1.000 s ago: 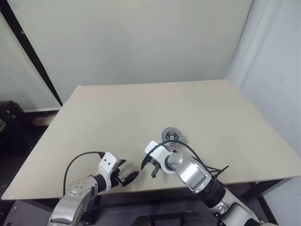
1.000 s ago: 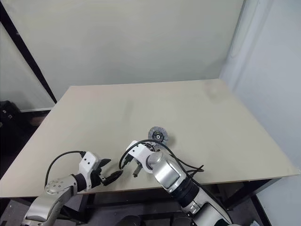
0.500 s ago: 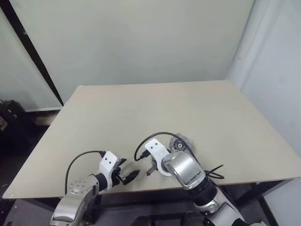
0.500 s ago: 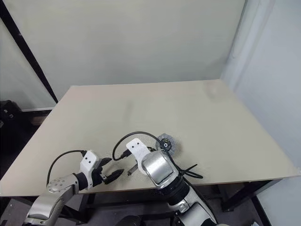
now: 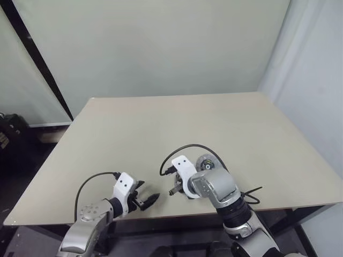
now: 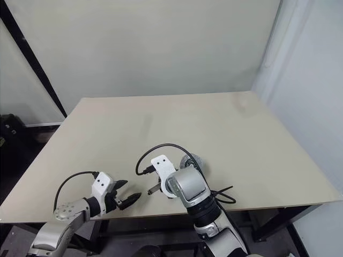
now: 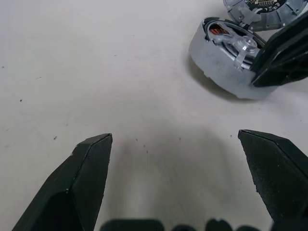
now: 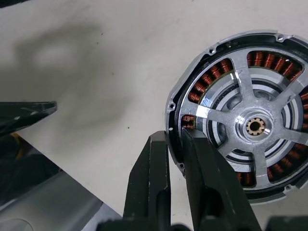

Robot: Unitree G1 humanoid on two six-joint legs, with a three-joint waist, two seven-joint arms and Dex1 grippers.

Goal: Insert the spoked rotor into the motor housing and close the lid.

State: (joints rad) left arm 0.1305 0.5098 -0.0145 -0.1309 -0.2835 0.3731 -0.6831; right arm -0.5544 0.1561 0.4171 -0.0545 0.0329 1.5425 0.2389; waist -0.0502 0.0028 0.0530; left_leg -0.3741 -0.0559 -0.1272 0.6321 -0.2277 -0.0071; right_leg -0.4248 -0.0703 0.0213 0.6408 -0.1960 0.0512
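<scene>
Pinching the edge of the motor housing, the right gripper has its two black fingers drawn nearly together, one outside the dark rim and one just inside it, against the copper windings. We see the spoked rotor already lying inside the housing, its shiny silver spokes fanning from a small toothed hub at the centre, flat and level with the winding ring as far as we can judge.

The left gripper hovers low over the pale table with its fingers spread as wide as they go and nothing between them. From it, the housing lies ahead and to its right, well clear of the fingertips.

The lid rests flat on the table just beyond the housing, on the far side from the left gripper; we cannot tell whether the two touch. It is a dull grey disc with a ribbed rim, and being round it offers no long axis to line up with.

We judge that closing comes next, and the right arm is much the nearer to the lid, though it is occupied with the housing.
</scene>
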